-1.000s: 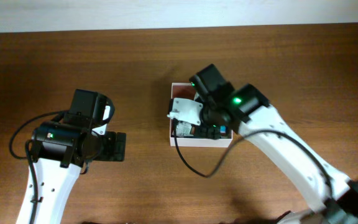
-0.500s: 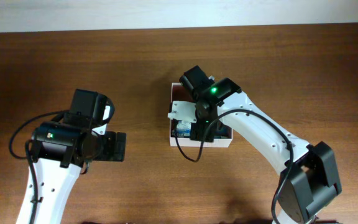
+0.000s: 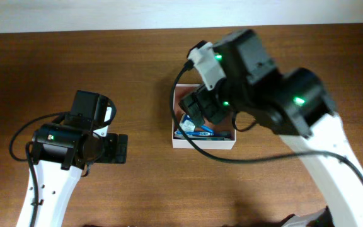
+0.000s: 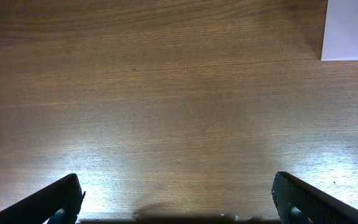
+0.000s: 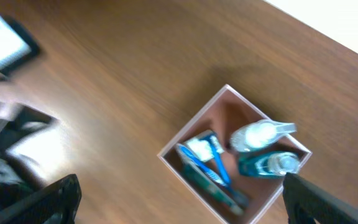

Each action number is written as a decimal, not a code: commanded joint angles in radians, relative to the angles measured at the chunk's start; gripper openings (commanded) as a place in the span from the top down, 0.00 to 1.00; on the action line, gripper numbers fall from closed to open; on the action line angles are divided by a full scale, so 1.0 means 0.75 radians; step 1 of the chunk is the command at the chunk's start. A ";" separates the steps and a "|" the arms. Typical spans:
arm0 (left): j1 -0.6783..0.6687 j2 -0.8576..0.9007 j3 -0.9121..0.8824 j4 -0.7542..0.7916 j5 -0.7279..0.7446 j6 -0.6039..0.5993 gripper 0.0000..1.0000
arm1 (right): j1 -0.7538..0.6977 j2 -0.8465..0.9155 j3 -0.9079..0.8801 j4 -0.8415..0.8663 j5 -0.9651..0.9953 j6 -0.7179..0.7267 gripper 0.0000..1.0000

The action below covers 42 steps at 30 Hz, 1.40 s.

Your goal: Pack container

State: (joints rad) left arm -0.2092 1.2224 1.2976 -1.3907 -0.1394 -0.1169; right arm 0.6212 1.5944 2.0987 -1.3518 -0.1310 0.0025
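Logged as table [image 3: 137, 63]: dark brown wood, grain running left to right, matt in the overhead view. Bordered along the far edge by a pale strip [image 3: 106, 16]. Showed bright glare patches [image 4: 135, 180] low in the left wrist view. Carried one thing directly: box [image 3: 203, 144], square, shallow, white outside, reddish-brown inside, open at the top. Stood flat on the wood just right of the middle, sides square to the far edge. Appeared in the left wrist view only as a white corner at upper right. Showed whole, turned diamond-wise, in the right wrist view.
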 commanded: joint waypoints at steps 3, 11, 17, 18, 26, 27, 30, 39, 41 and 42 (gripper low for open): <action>0.002 0.001 -0.001 0.000 -0.010 -0.012 0.01 | -0.064 -0.091 0.022 0.016 0.097 0.142 0.01; 0.002 0.001 -0.001 0.000 -0.010 -0.012 0.01 | -0.468 -0.417 -0.002 -0.079 0.141 -0.034 0.01; 0.002 0.001 -0.001 0.000 -0.010 -0.012 0.01 | -0.680 -0.846 -0.344 0.021 0.121 -0.033 0.01; 0.002 0.001 -0.001 0.000 -0.010 -0.012 0.01 | -0.692 -0.918 -0.430 0.055 0.120 -0.033 0.01; 0.002 0.001 -0.001 0.000 -0.009 -0.012 0.01 | -0.725 -1.654 -1.493 0.490 0.109 -0.027 0.02; 0.002 0.001 -0.001 0.000 -0.010 -0.012 0.01 | -0.728 -1.686 -1.545 0.513 0.106 -0.024 0.01; 0.002 0.001 -0.001 0.000 -0.010 -0.013 0.01 | -0.771 -1.857 -1.858 0.628 0.105 -0.016 0.01; 0.002 0.001 -0.001 0.000 -0.010 -0.012 0.01 | -0.830 -2.039 -2.408 0.876 0.105 -0.017 0.01; 0.002 0.001 -0.001 0.000 -0.010 -0.012 0.01 | -0.830 -2.107 -2.487 0.888 0.069 -0.016 0.01; 0.002 0.001 -0.001 0.000 -0.010 -0.012 0.01 | -0.830 -2.123 -2.506 0.896 0.063 -0.017 0.01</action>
State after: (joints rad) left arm -0.2092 1.2224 1.2976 -1.3907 -0.1394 -0.1169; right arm 0.0078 0.0536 0.2619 -0.6956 -0.0536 -0.0147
